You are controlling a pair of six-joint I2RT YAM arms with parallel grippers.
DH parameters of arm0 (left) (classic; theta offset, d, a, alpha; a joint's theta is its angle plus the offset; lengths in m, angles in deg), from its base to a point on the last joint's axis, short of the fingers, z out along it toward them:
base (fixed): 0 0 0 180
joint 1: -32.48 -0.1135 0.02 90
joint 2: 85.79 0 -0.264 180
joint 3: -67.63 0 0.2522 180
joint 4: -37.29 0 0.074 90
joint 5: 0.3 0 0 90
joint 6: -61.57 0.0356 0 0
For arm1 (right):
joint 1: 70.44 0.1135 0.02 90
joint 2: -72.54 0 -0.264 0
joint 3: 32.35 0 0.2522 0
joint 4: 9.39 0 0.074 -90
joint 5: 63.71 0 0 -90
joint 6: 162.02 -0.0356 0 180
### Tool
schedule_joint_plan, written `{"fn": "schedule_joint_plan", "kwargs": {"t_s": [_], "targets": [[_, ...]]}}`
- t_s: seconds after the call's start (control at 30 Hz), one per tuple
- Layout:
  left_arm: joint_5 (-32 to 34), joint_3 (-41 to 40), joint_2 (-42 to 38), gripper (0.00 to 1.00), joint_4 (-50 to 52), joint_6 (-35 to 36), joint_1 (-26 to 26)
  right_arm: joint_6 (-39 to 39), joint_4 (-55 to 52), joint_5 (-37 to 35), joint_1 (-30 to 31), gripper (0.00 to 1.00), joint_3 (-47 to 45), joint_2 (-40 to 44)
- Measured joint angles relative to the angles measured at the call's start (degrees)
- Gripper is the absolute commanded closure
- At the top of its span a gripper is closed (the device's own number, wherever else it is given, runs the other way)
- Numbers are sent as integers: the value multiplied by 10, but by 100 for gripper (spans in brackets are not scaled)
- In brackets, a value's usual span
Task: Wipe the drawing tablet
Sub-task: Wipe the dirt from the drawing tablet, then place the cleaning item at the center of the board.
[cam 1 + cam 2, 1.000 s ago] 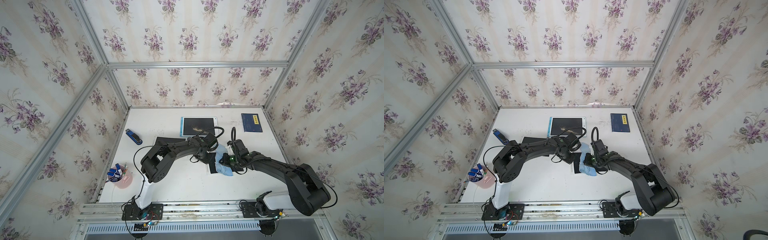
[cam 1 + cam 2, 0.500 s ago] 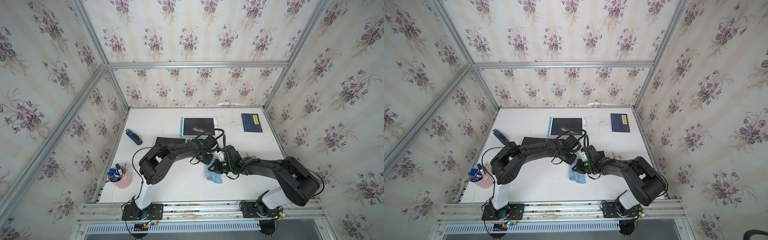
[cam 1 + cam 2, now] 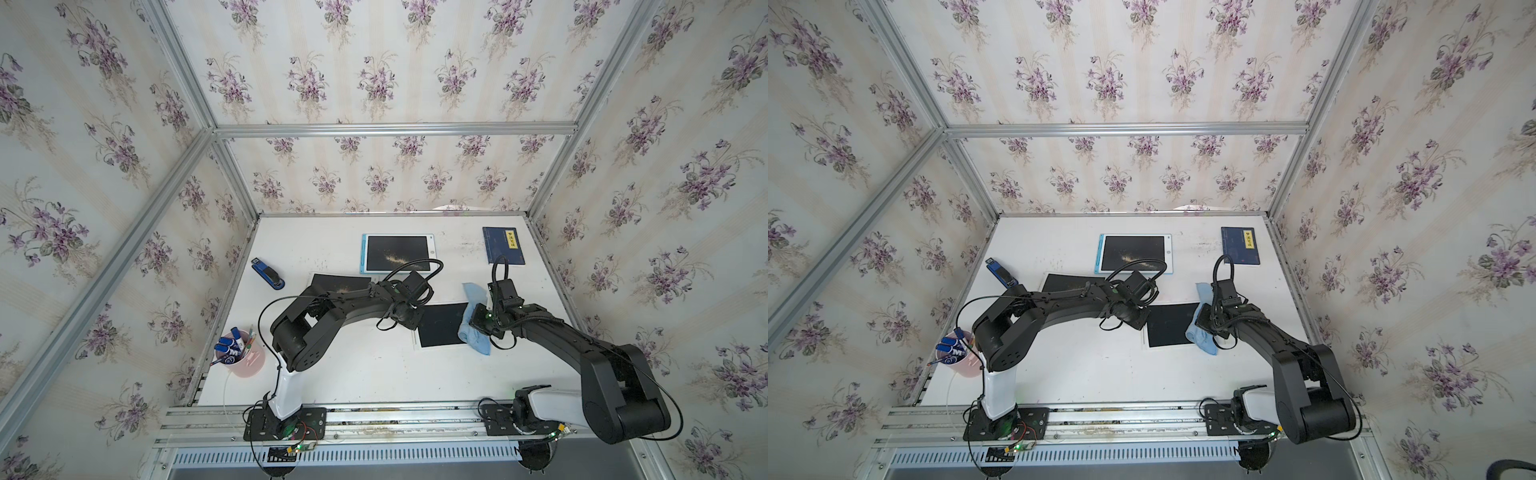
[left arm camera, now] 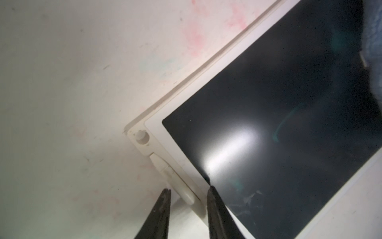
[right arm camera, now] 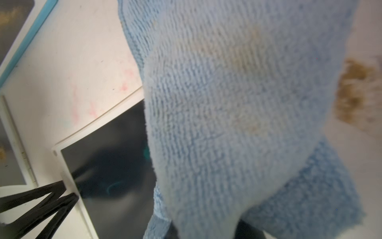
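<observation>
A light blue microfibre cloth (image 5: 237, 103) is held clenched in the right gripper (image 3: 478, 324). Its jaws are hidden beneath the folds in the right wrist view. The cloth is draped over and around that gripper. It is laid against the nearest edge of the white-framed drawing tablet with the dark screen (image 3: 440, 326). Faint yellowish marks are seen on the fabric. A brown smear (image 5: 355, 91) is seen on the white tabletop (image 3: 353, 374) just beside the cloth, on the side away from the tablet.

The tablet is laid flat between the two grippers. At its far edge from the cloth, the left gripper (image 4: 188, 191) is set with its jaws slightly parted and nothing clamped. One black fingertip (image 4: 165, 198) is placed just outside the frame. The other is placed at the border of the screen. A white stylus-like piece (image 4: 175, 178) clipped along the frame is seen between them. A glare patch and faint greenish strokes are shown on the screen ahead of those tips.
</observation>
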Motion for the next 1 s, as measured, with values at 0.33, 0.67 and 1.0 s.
{"fn": "schedule_joint_plan", "kwargs": {"t_s": [0.33, 0.67, 1.0], "targets": [[-27, -45, -26, 67, -51, 6, -13, -22, -111, -129, -22, 100, 102, 9], [-18, -99, -60, 68, -90, 20, -39, -48, -171, -280, -144, 100, 157, 32], [-23, -150, -142, 62, -18, 22, -48, -77, -201, -322, -237, 48, 104, 19]]}}
